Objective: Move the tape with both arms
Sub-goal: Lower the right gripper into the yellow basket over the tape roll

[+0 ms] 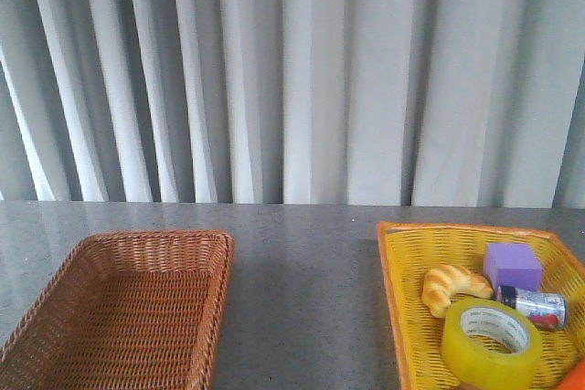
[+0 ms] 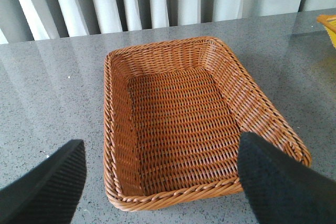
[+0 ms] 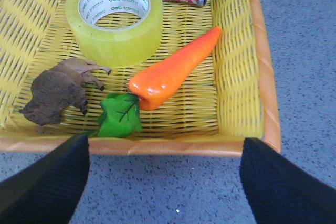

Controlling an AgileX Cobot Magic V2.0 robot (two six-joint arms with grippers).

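The tape (image 1: 490, 341), a wide translucent yellow roll with a white printed core, lies flat in the yellow basket (image 1: 405, 299) at the right. It also shows in the right wrist view (image 3: 115, 18), beyond a toy carrot (image 3: 173, 69). My right gripper (image 3: 165, 182) is open and empty, above the table just outside the basket's near rim. My left gripper (image 2: 163, 182) is open and empty, above the near rim of the empty brown wicker basket (image 2: 118, 129). Neither gripper shows in the front view.
The yellow basket also holds a croissant (image 1: 454, 287), a purple block (image 1: 513, 265), a small can (image 1: 535, 307), a brown animal figure (image 3: 55, 98) and the carrot's green leaf (image 3: 121, 116). The brown basket (image 1: 215, 289) stands at the left. Grey curtains hang behind the table.
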